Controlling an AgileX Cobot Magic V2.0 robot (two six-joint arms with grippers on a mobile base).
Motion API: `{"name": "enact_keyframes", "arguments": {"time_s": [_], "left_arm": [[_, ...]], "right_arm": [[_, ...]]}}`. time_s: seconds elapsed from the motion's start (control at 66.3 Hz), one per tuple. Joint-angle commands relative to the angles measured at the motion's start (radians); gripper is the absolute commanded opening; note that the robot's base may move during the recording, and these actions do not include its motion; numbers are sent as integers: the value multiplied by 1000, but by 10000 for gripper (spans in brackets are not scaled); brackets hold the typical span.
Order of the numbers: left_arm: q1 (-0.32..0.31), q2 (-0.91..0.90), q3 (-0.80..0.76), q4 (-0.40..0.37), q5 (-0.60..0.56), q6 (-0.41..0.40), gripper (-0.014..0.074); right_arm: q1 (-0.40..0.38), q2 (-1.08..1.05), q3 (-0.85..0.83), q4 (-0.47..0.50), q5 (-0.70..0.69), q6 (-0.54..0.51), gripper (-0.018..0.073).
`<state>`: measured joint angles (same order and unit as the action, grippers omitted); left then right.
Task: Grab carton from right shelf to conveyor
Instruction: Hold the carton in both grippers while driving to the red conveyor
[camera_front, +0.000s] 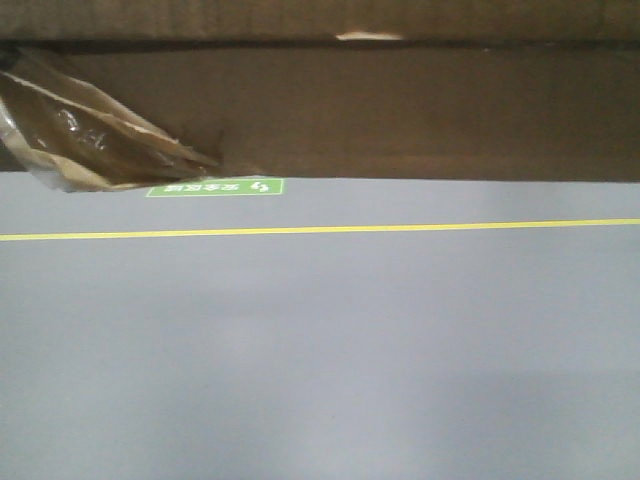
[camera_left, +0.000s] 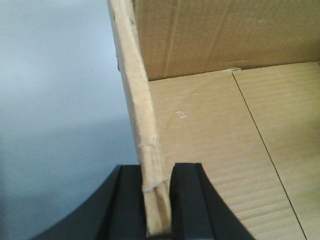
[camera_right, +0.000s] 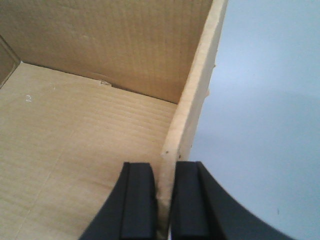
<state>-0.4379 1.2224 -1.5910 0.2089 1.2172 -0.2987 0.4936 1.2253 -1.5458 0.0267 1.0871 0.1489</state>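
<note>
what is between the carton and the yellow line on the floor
In the exterior front view, a green floor sticker shows just below the carton edge, above the yellow line; otherwise only bare grey floor.

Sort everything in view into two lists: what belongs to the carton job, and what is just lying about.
Job:
- carton, open top, lifted above the floor
- left claw, shut on one carton wall
- right claw, shut on another carton wall

Just there:
- grey floor
- yellow line on the floor
- green floor sign
</note>
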Motion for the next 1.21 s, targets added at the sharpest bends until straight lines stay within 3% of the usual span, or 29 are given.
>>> {"name": "enact_keyframes", "arguments": {"time_s": [0.0, 0.799, 1.191], "left_arm": [[-4, -13, -4, 8, -34, 5, -9], [-4, -13, -4, 39, -34, 5, -9], [-4, -13, -4, 192, -34, 5, -9]], "right_arm": [[-1, -10, -3, -14, -26, -18, -70], [-1, -10, -3, -14, -26, -18, -70], [-1, -10, -3, -13, -26, -18, -70]]}}
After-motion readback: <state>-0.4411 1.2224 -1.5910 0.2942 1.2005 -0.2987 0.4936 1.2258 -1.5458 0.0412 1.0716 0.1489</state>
